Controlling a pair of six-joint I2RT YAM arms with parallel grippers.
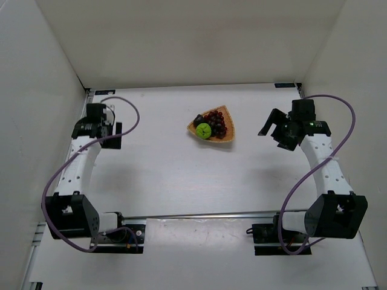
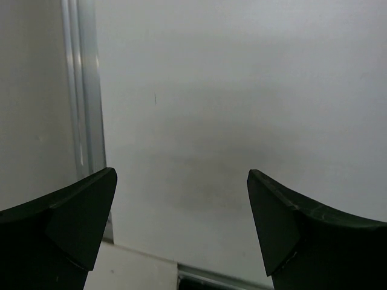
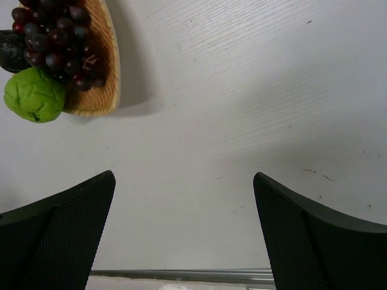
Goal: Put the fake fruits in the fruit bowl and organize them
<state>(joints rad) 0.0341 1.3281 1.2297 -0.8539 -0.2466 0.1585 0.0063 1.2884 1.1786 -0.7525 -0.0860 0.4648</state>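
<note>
The left gripper (image 2: 181,175) is standing wide open in its wrist view. Its two dark fingers are sitting in the lower corners of the frame with nothing between them. Behind them only the bare white table (image 2: 242,90) is showing, with an aluminium rail (image 2: 81,90) running down the left side. None of the fruit is appearing in this view.

The right gripper (image 3: 184,176) is also gaping wide and holding nothing, with its mesh-textured fingers occupying the lower corners. Its camera is catching what the left one is not. In the upper left corner of the frame the fruit bowl (image 3: 104,72) is lying on the table, cut off by the frame edges. The grapes (image 3: 57,36) are resting in it. The dark round fruit (image 3: 9,48) is peeking in at the left edge, beside the grapes. The green apple (image 3: 35,95) is sitting at the bowl's lower rim, touching the grapes. Whether it is lying fully inside cannot be told from here.

The top view is showing the whole layout. The bowl is lying just right of centre in the upper half of the frame, with all three fruits gathered in it. Both arms are hanging well apart from it, the left at the far left and the right nearer, on the bowl's right.
</note>
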